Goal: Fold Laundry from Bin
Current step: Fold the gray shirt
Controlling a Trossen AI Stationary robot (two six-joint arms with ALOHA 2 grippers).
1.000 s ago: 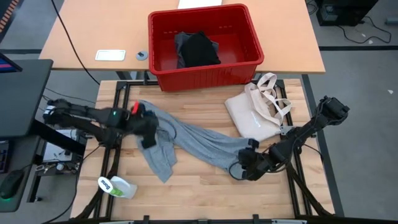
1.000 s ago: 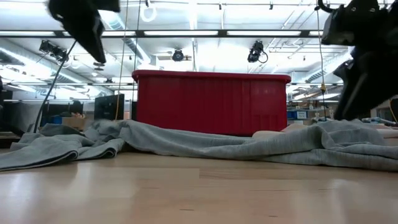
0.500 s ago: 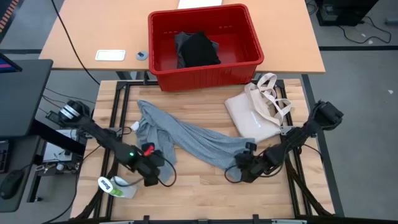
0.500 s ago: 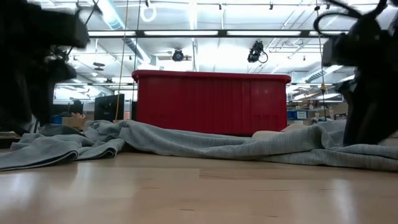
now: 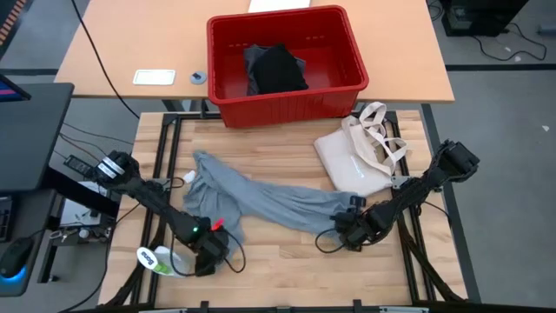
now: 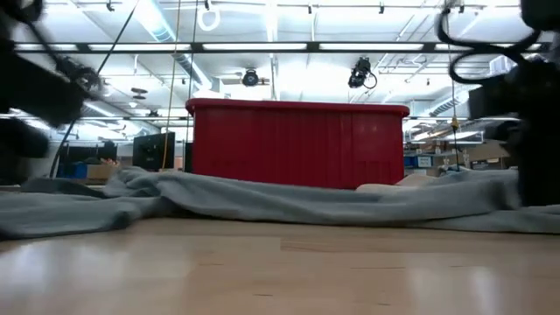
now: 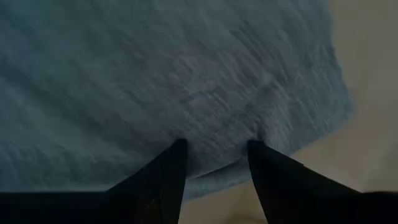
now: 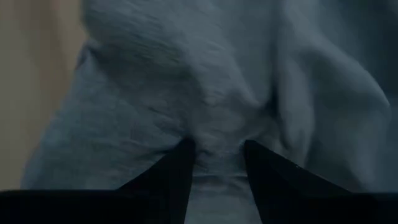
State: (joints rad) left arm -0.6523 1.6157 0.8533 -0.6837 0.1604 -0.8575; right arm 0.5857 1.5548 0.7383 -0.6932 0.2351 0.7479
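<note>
The light grey T-shirt (image 5: 269, 196) lies stretched slantwise across the wooden table, rumpled. It also shows as a low grey ridge in the low view (image 6: 262, 206). My left gripper (image 5: 208, 252) points down at the T-shirt's near left end and is part open over it. My right gripper (image 5: 347, 233) points down at its right end, also part open. The red bin (image 5: 287, 109) stands on the far table with a black garment (image 5: 278, 69) inside. My left gripper (image 7: 214, 149) comes from above, pointing down. A strip of grey cloth just inside the T-shirt's edge (image 7: 214, 134) sits between its two fingertips, and bare wood shows beside it. The cloth lies on the table. One layer or several, I cannot tell. My right gripper (image 8: 214, 146) has a bunched fold of the T-shirt (image 8: 214, 127) between its two parted fingers from above. Creases run out from the fold. The cloth rests on the table around it.
A cream tote bag (image 5: 352, 161) lies at the table's far right, close to my right arm. A white bottle with a green label (image 5: 161, 259) lies at the near left corner beside my left gripper. Bare wood stretches along the near edge between the grippers.
My left gripper has gone from above the T-shirt's left part toward the near edge and down, has tipped to point down, and has narrowed its fingers onto the cloth's near left end. The T-shirt's far left end has slid a little nearer, and the cloth lies flatter.
</note>
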